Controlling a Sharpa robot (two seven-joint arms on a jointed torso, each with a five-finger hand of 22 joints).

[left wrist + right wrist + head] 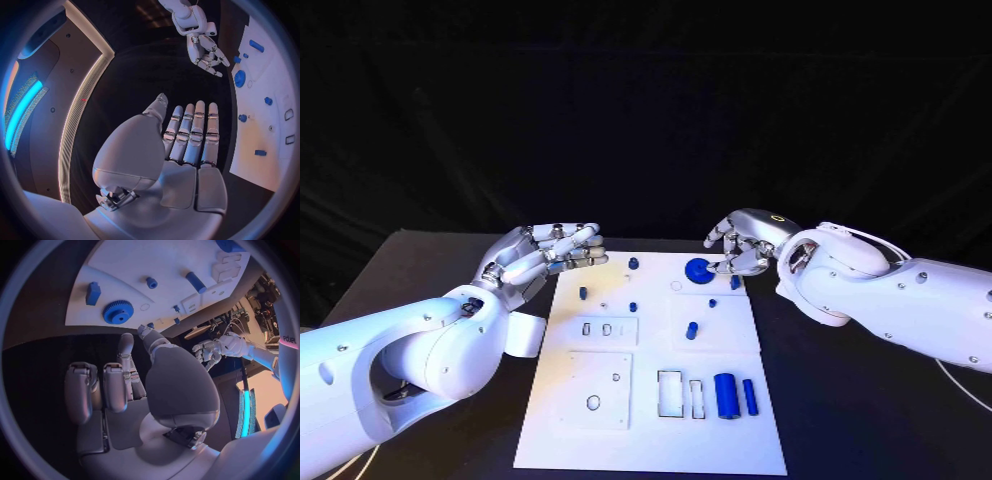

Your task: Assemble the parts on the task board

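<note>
The black table point(862, 420) takes up most of the room in front of the robot, and the white task board point(653, 440) lies along its middle; the two white arms reach in from either side toward the board's far end. The left hand point(545, 255) hovers over the table just beside the board's far left corner, fingers stretched out side by side and gripping nothing, so it is released; the left wrist view shows the same flat palm and straight fingers point(190, 135). The right hand point(744, 245) hangs at the far right corner with its fingers curled downward just beside the blue gear point(700, 268); whether it touches the gear I cannot tell, and the right wrist view shows its fingers point(103, 390) bent with nothing between them. The gear lies flat on the board's far end; a large blue cylinder point(726, 393) and a thinner blue pin point(750, 397) lie side by side near the board's near right part; smaller blue parts, among them a short peg point(691, 332), are scattered across the middle.
</note>
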